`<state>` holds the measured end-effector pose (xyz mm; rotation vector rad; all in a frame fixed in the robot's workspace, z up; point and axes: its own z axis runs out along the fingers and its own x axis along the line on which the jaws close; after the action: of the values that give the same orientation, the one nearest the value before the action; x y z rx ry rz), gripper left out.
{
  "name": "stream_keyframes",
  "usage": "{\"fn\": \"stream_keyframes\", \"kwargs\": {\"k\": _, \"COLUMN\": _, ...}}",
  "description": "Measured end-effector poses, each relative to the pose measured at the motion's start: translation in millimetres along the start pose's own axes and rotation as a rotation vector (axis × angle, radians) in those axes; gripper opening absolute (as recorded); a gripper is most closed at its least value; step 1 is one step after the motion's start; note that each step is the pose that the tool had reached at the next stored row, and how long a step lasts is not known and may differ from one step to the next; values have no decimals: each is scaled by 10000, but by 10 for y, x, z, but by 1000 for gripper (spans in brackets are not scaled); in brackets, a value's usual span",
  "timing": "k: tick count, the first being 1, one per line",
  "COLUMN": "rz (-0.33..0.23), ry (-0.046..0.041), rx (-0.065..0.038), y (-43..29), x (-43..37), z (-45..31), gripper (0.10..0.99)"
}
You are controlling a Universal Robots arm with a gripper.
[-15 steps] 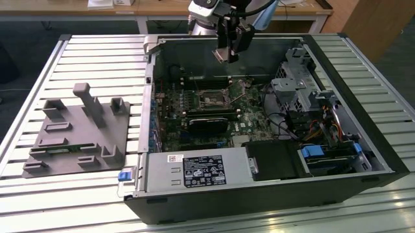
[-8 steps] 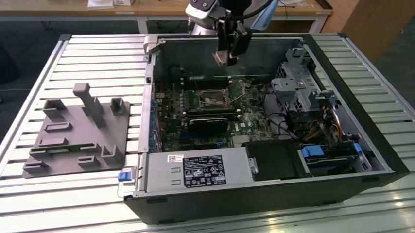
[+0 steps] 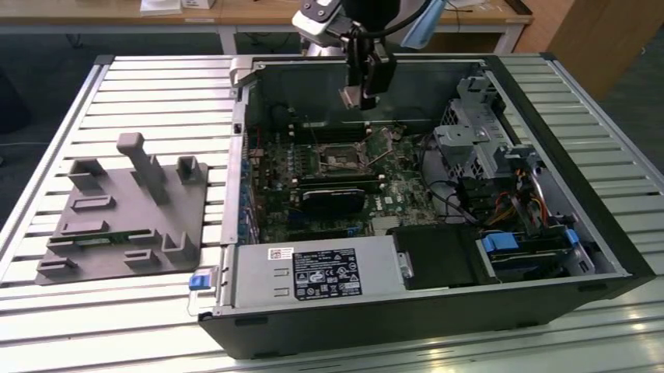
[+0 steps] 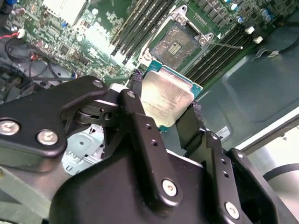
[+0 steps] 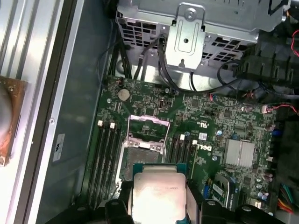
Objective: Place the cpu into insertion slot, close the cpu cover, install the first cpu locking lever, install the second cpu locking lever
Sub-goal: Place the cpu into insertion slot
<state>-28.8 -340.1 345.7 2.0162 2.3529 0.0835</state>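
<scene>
Below the claw point(image 3: 365, 95), exterior view, we mark the insertion slot point(image 3: 340, 161) on the green motherboard point(image 3: 400, 203). It's well apart from the fingertips and a bit toward the exterior view's left. The claw hangs over the open computer case point(image 3: 581, 256), pinching the cpu point(image 3: 352, 98). Case walls stand well off. A black card point(image 3: 332, 196) sits just beside the slot, on the side away from the claw.

Second wrist view: fingers point(image 4: 140, 122) pressed on two opposite edges of the cpu point(image 4: 166, 100), which is held flat. The slot point(image 4: 176, 43) lies beyond the fingertips, dark centre bare. Memory slots point(image 4: 140, 23) run close along both flanks, so we judge side room tight.

First wrist view: the cpu point(image 5: 159, 196) partly hides the slot point(image 5: 140, 158) just ahead of it, and their edges look roughly parallel. The cpu cover point(image 5: 148, 126) is flipped up on the slot's far side from the claw, so the way in looks open.
</scene>
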Motion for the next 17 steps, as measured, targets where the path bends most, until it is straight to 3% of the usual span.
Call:
{"fn": "stream_keyframes", "kwargs": {"k": 4, "rz": 100, "ry": -46, "rx": 5, "y": -59, "x": 41, "z": 43, "gripper": 541}}
{"fn": "stream_keyframes", "kwargs": {"k": 6, "rz": 167, "ry": -117, "rx": 17, "y": -80, "x": 62, "z": 73, "gripper": 541}}
{"fn": "stream_keyframes", "kwargs": {"k": 17, "rz": 1484, "ry": -302, "rx": 64, "y": -92, "x": 82, "z": 205, "gripper": 541}}
